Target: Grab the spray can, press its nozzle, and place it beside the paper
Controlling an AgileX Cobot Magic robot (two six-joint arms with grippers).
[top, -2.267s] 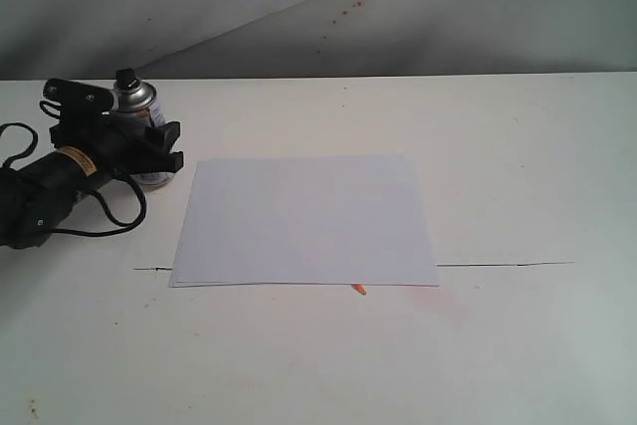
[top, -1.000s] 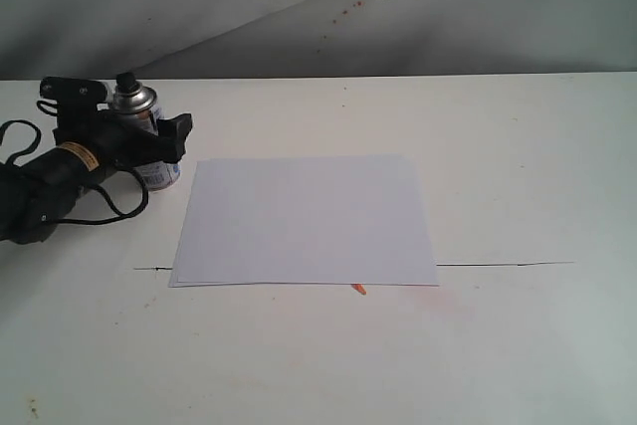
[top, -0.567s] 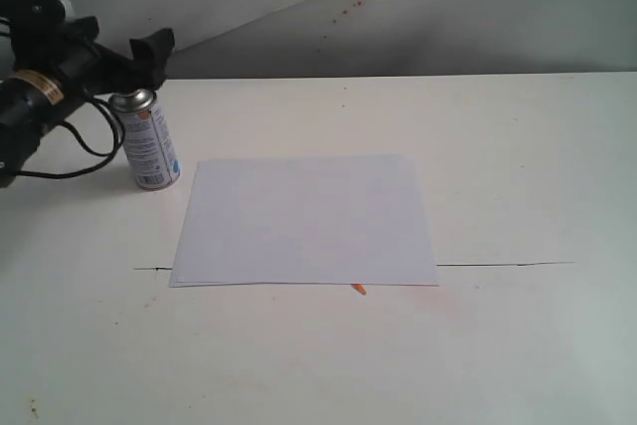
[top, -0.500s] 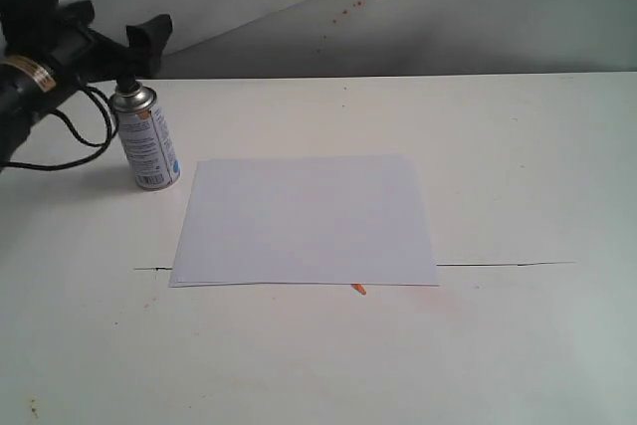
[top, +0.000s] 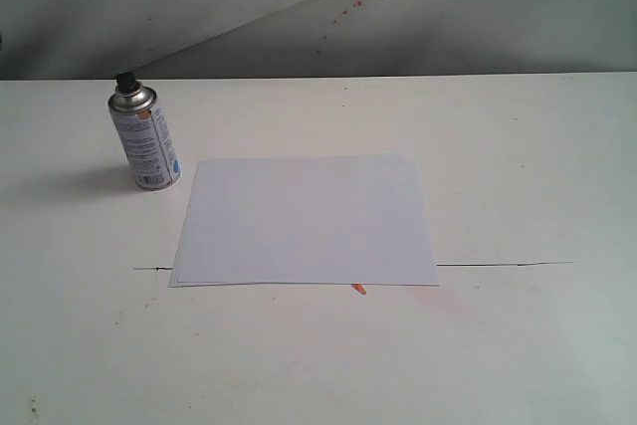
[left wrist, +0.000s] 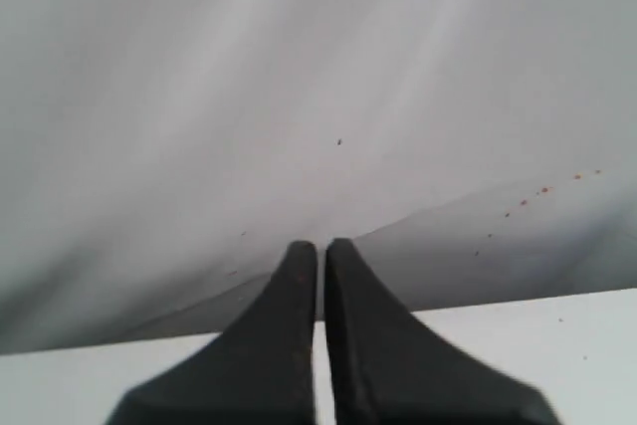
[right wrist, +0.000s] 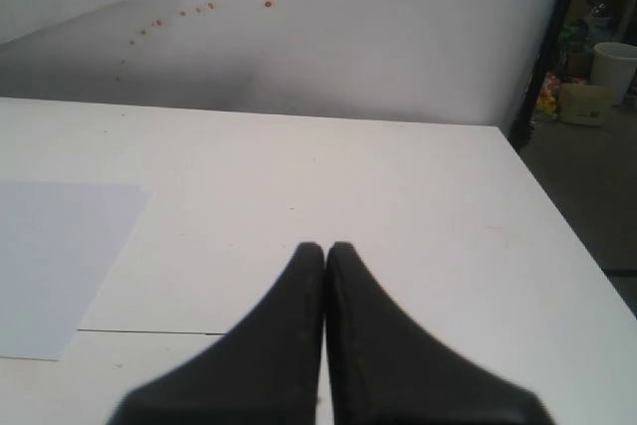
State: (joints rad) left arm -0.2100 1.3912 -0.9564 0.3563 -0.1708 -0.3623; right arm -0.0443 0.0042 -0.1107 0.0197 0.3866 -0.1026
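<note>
Right, count with me: one spray can (top: 146, 141), one paper (top: 304, 221), two tools. The can stands upright on the table (top: 518, 166), just beside the paper's far left corner, with a narrow strip of table between them. It has a silver body, a domed shiny shoulder and a white printed label, with an orange mark near the top and a blue dot lower down. One small black nozzle (top: 125, 80) caps it, far narrower than the can. The paper lies flat, blank and white. Your left tool (left wrist: 320, 246) points at the grey backdrop (left wrist: 299, 97), fingers pressed nearly together with only a sliver between, gripping nothing. Your right tool (right wrist: 325, 248) hangs over the table, fingers closed tip to tip, empty too.
</note>
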